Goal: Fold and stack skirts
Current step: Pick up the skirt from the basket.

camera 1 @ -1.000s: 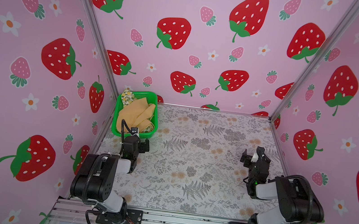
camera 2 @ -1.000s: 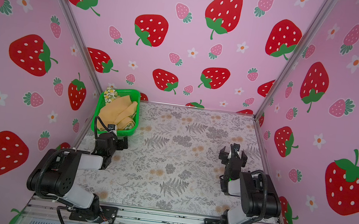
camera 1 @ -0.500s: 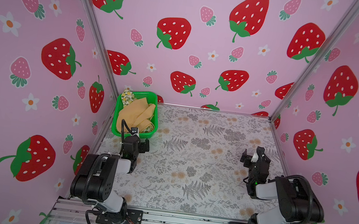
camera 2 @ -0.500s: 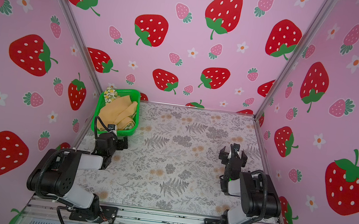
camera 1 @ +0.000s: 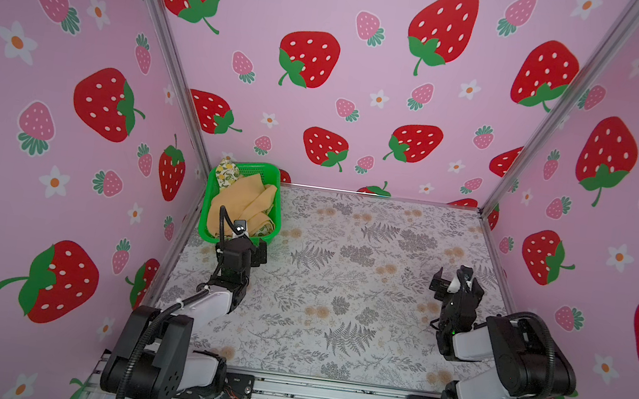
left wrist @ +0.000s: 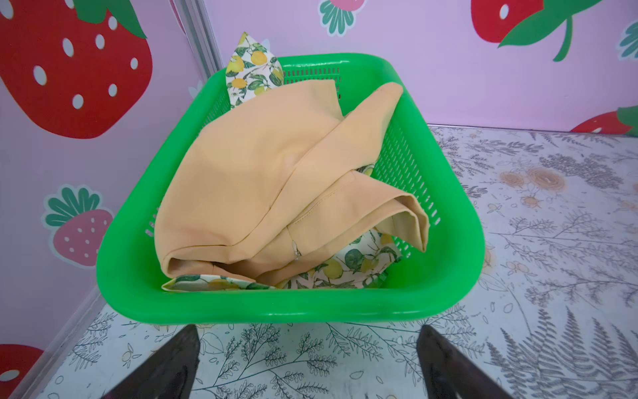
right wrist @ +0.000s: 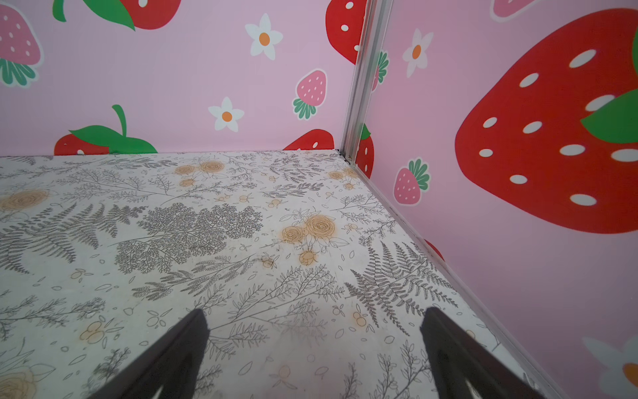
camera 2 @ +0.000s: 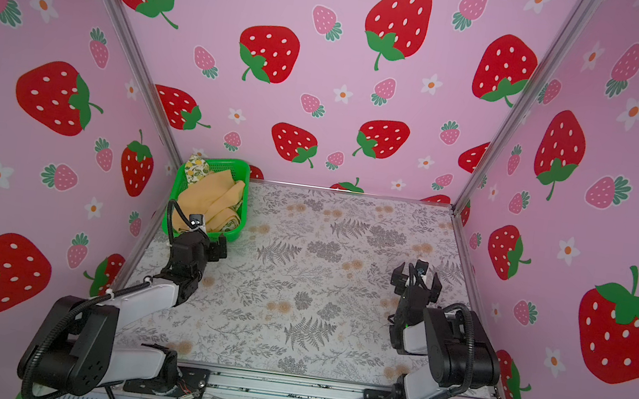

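Two skirts lie crumpled in a green mesh basket (camera 1: pixel 267 168) (left wrist: pixel 293 311) at the table's far left corner. The mustard-yellow skirt (camera 1: pixel 244 203) (camera 2: pixel 211 199) (left wrist: pixel 259 165) is on top. The lemon-print skirt (camera 1: pixel 228 171) (camera 2: pixel 197 167) (left wrist: pixel 253 65) lies under it, poking out over the far rim and at the near side. My left gripper (camera 1: pixel 249 245) (camera 2: pixel 213 243) (left wrist: pixel 307 331) hovers open just short of the basket's near rim, empty. My right gripper (camera 1: pixel 456 279) (camera 2: pixel 418 276) (right wrist: pixel 314 314) is open and empty over the table's right side.
The fern-and-flower printed table (camera 1: pixel 341 274) is walled by pink strawberry panels on three sides, with metal posts (right wrist: pixel 359 79) in the far corners. The right gripper sits close to the right wall. An aluminium rail (camera 1: pixel 325 394) runs along the front edge.
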Tool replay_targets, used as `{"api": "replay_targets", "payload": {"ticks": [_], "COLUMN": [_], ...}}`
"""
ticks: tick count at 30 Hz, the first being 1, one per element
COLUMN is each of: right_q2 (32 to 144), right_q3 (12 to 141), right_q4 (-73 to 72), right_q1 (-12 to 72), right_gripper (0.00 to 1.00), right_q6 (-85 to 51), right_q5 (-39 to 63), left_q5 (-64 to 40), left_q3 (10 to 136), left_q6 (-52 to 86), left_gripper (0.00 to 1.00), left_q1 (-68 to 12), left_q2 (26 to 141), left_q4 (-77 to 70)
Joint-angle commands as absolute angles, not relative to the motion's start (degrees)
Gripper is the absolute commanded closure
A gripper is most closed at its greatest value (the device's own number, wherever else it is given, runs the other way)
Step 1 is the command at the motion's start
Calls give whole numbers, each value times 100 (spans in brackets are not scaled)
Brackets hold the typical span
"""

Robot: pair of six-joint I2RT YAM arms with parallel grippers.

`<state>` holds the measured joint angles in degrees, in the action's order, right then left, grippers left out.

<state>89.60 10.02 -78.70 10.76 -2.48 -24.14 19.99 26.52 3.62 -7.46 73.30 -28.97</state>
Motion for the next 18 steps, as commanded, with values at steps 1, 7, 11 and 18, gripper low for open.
{"api": "replay_targets", "payload": {"ticks": [1, 7, 11, 18], "right_q2": [8844, 8281, 7266, 6228], "right_q3": [831, 758, 1061, 2268], "right_q4": [-8446, -8403, -7399, -4595], "right_q1": [1106, 1618, 2052, 2192], "right_gripper": [0, 0, 0, 0], "right_q6": [-142, 292, 576, -417], "right_q5": [-2513, -3469, -3744, -3182], "left_q5": [2235, 2431, 2368, 2229], "left_q3": [2714, 3553, 4454, 7256], "left_q6": [508, 1235, 1612, 2039], "left_gripper": [1, 1, 1, 1], "left_q1": [-1020, -1210, -1176, -830], "left_q2": [6881, 6068, 6409, 8468], "left_q4": [-2005, -543, 74, 2298]}}
